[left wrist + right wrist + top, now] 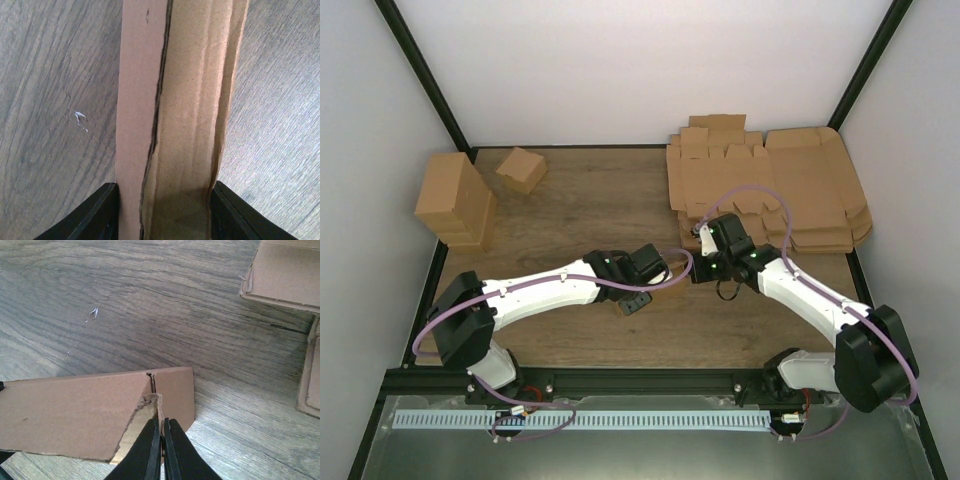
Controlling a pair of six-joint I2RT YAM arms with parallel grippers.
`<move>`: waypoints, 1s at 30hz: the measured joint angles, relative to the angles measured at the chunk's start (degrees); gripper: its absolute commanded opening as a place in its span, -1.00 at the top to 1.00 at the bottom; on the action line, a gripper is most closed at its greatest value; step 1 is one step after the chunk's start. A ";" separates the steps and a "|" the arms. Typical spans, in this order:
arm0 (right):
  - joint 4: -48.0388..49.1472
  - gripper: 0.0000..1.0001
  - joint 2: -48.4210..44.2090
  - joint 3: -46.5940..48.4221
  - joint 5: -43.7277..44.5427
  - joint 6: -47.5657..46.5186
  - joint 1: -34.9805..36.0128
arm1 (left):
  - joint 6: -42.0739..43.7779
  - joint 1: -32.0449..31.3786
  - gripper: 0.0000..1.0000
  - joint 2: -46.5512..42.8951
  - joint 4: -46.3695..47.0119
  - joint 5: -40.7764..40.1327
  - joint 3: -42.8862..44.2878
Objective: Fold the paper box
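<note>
left pincer (165,189) clamps the paper box (175,100) across its width, jaws partly apart. right pincer (160,424) fingers together, nipping a thin flap edge at box's end. box lies mid surface (150,300), btwn both pincers.

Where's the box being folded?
Near the middle of the table; wrist views show the paper box clamped in the left gripper while the right gripper pinches its edge.

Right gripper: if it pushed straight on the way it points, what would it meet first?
The paper box: the right gripper sits at its flap edge, apparently pinching it; beyond lies the wooden table.
</note>
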 measured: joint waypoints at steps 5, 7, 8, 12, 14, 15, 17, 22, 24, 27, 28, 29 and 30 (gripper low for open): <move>0.15 0.71 -0.94 -0.90 -1.07 0.20 0.00 | 0.13 0.00 -0.29 0.02 0.07 0.02 -0.02; -0.44 0.62 -1.29 -1.22 -1.77 0.48 0.11 | -0.07 0.02 -0.48 0.31 -0.09 0.11 -0.09; -0.81 0.60 -1.49 -1.44 -2.23 0.26 0.20 | 0.11 0.04 -0.55 0.57 -0.24 0.13 -0.17; -1.44 0.29 -2.60 -1.53 -3.63 0.52 0.26 | 0.17 0.04 -0.71 1.01 -0.59 0.68 -0.20; -1.79 0.14 -3.61 -1.53 -3.96 0.72 0.28 | 0.17 0.04 -0.81 1.01 -0.61 0.83 -0.20; -1.92 0.09 -4.04 -1.51 -3.91 0.92 0.31 | 0.15 0.04 -0.88 0.96 -0.63 0.87 -0.20; -2.27 0.06 -4.92 -1.49 -3.82 1.20 0.37 | 0.15 0.04 -0.96 0.72 -0.68 0.98 -0.09; -3.17 0.04 -7.08 -0.63 -3.15 2.10 0.39 | -0.72 0.04 -1.00 -1.27 -1.49 1.29 1.70; -3.34 0.03 -7.96 0.15 -2.82 2.51 0.42 | -1.51 0.04 -1.00 -2.73 -1.86 1.44 2.86; -3.23 0.04 -9.09 2.01 -2.47 3.34 0.42 | -3.50 0.04 -0.87 -5.99 -2.14 1.97 4.37; -2.95 0.06 -9.25 2.82 -2.45 3.58 0.42 | -4.42 0.07 -0.68 -7.23 -2.10 2.34 4.52; -2.62 0.10 -9.27 3.30 -2.51 3.82 0.42 | -5.77 0.17 -0.44 -8.72 -1.99 2.75 4.57; -2.10 0.18 -9.20 3.98 -2.67 4.35 0.42 | -7.30 0.42 -0.16 -10.21 -1.75 3.69 4.57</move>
